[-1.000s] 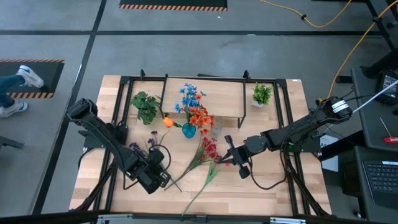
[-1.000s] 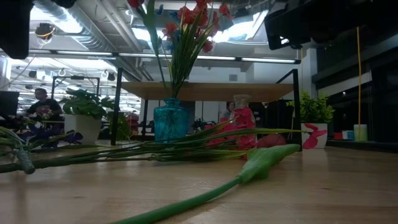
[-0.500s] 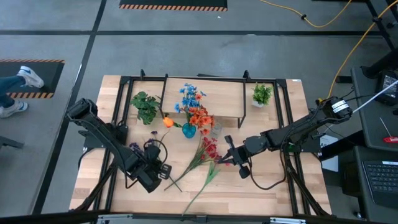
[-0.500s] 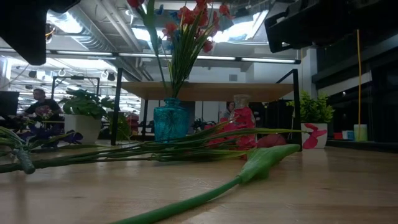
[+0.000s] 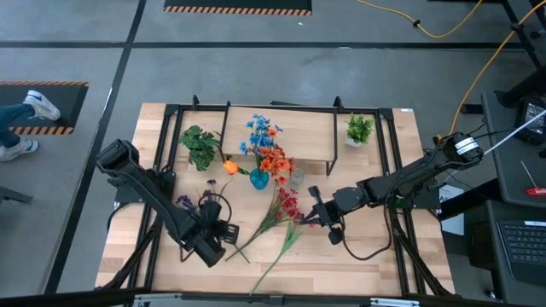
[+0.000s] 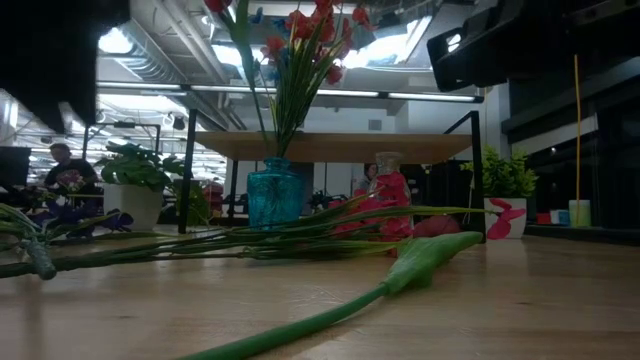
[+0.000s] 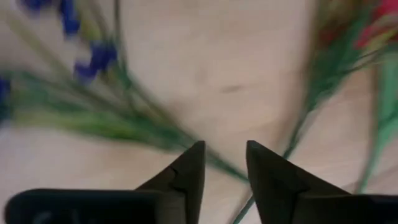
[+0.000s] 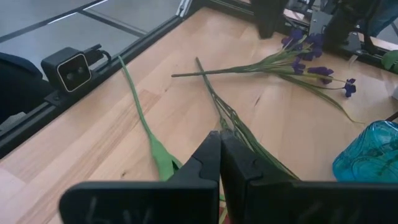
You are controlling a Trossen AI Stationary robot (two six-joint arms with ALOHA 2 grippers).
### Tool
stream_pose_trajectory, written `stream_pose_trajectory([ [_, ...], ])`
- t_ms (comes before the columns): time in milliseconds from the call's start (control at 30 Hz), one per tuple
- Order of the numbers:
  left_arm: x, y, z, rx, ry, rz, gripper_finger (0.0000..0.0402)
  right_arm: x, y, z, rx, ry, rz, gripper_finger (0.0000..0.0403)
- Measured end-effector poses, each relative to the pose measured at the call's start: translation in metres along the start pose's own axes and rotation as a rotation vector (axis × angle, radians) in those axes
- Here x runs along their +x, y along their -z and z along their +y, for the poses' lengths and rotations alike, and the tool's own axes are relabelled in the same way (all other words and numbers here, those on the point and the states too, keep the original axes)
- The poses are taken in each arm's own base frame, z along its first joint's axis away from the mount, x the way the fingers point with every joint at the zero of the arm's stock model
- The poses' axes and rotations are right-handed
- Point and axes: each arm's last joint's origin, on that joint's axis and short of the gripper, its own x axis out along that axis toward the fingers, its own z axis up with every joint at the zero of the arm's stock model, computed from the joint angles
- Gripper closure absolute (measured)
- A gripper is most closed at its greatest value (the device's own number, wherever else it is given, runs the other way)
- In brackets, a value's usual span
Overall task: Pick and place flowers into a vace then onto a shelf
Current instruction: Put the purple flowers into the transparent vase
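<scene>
Blue and orange flowers (image 5: 264, 145) already standing in the teal vase (image 5: 259, 178), vase not yet on the shelf (image 5: 309, 136). Purple stem (image 5: 198, 198), red spray (image 5: 286, 205) lying on the worktop (image 5: 375, 256) near the vase. Left gripper (image 7: 224, 163) fingers apart above the purple stem; right gripper (image 8: 221, 151) fingers together beside the red spray.

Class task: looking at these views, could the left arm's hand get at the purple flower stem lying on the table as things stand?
Probably yes. The left hand hovers over the purple flower stem with its fingers apart, and nothing lies between them and the stem on the tabletop.
</scene>
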Motion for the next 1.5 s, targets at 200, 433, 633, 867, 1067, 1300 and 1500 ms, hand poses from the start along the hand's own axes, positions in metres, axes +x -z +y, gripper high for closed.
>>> stream_pose_trajectory([
  [200,0.027,0.019,0.001,-0.187,-0.149,0.09,0.025,0.0,0.0,0.0,-0.002,0.0,0.002,0.0398],
  [433,0.043,0.028,-0.003,-0.256,-0.128,0.066,0.0231,0.0,0.0,0.0,0.001,-0.001,0.004,0.0398],
  [633,0.044,0.026,-0.004,-0.303,-0.112,0.036,0.0233,0.0,0.0,0.001,0.003,-0.003,0.004,0.0398],
  [867,0.053,0.018,-0.008,-0.337,-0.138,0.009,0.0234,0.0,-0.001,0.008,-0.009,-0.026,0.0,0.0398],
  [1067,0.065,0.016,-0.008,-0.347,-0.199,0.009,0.0234,0.0,-0.001,0.012,-0.022,-0.042,0.004,0.0398],
  [1300,0.065,0.02,-0.006,-0.346,-0.232,0.048,0.0241,0.0,0.0,0.013,-0.025,-0.047,0.012,0.0398],
  [1500,0.062,0.027,-0.003,-0.322,-0.258,0.092,0.026,0.0,0.001,0.014,-0.026,-0.048,0.023,0.0398],
])
